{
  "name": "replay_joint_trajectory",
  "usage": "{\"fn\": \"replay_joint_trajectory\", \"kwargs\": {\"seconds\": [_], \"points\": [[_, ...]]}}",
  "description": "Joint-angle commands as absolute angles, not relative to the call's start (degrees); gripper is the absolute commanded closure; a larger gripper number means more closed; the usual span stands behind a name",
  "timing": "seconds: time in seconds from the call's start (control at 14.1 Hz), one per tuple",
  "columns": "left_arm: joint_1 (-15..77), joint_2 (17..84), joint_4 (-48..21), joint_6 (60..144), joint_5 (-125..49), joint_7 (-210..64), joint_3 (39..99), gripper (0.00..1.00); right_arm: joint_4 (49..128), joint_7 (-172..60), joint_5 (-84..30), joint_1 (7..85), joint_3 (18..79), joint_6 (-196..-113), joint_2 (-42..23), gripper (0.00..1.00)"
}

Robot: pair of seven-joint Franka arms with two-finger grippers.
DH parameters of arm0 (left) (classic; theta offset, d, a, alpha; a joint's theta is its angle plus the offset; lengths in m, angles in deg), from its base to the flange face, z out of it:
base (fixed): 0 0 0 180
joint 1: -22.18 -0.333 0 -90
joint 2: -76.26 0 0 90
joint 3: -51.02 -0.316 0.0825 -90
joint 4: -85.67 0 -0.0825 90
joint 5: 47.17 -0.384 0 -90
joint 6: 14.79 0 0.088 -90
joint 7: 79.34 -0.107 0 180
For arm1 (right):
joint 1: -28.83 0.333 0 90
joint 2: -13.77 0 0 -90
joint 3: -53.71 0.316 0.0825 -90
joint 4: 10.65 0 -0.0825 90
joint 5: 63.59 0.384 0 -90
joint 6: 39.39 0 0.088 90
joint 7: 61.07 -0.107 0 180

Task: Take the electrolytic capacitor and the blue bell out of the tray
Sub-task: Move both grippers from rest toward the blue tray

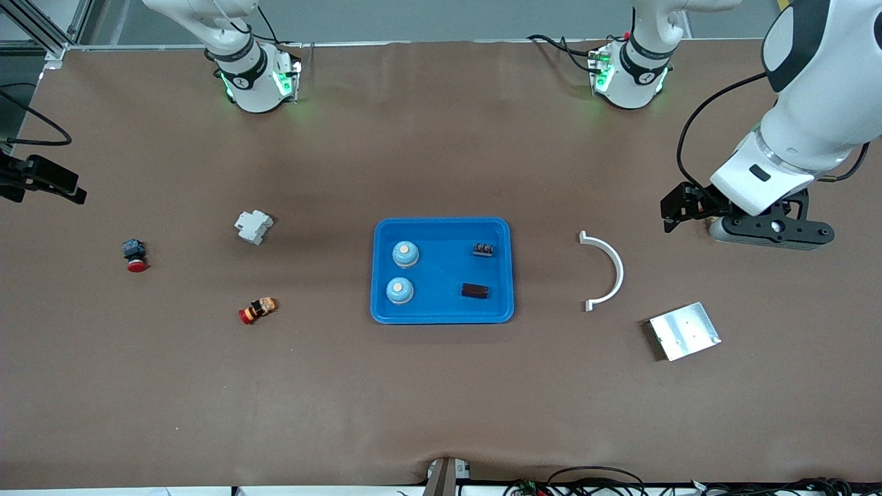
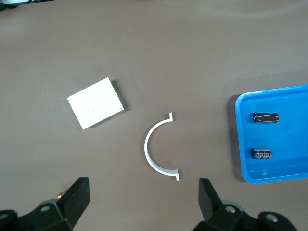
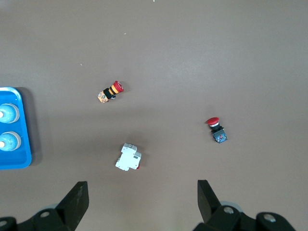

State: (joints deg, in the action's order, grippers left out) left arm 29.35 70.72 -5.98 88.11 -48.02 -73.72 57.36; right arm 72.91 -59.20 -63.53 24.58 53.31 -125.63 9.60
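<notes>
A blue tray [image 1: 441,222] sits mid-table. In it are two blue dome bells [image 1: 406,253] [image 1: 400,290] at the end toward the right arm. Two dark capacitors [image 1: 484,249] [image 1: 475,291] lie at the end toward the left arm. My left gripper [image 1: 768,231] hovers over bare table past the white arc. It is open and holds nothing [image 2: 143,192]. Its wrist view shows the tray's end [image 2: 240,139] and both capacitors [image 2: 264,117] [image 2: 262,153]. My right gripper [image 3: 142,192] is partly in the front view. It is open and empty above the white breaker [image 3: 129,157], and both bells [image 3: 7,114] show in its wrist view.
A white half-ring arc [image 1: 610,272] and a metal plate [image 1: 683,331] lie toward the left arm's end. Toward the right arm's end lie a white breaker [image 1: 253,226], a red push button [image 1: 135,255] and an orange-red button [image 1: 258,310].
</notes>
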Motion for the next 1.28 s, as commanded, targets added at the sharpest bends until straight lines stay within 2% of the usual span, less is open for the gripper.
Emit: {"fn": "replay_joint_trajectory", "kwargs": {"seconds": [0.0,0.92,1.21], "points": [[29.2,70.8,-6.0,88.4,-48.0,-73.1,57.7,0.0,73.2,-58.6,-63.2,24.0,53.6,-125.3,10.3,0.0],[31.3,70.3,-6.5,87.4,-48.2,-68.0,57.8,0.0,73.8,-59.2,-62.9,24.6,53.7,-126.2,10.1,0.0],[30.8,70.4,-6.4,83.8,-48.0,-67.1,58.0,0.0,73.9,-59.5,-62.4,25.4,53.7,-126.6,10.2,0.0]]}}
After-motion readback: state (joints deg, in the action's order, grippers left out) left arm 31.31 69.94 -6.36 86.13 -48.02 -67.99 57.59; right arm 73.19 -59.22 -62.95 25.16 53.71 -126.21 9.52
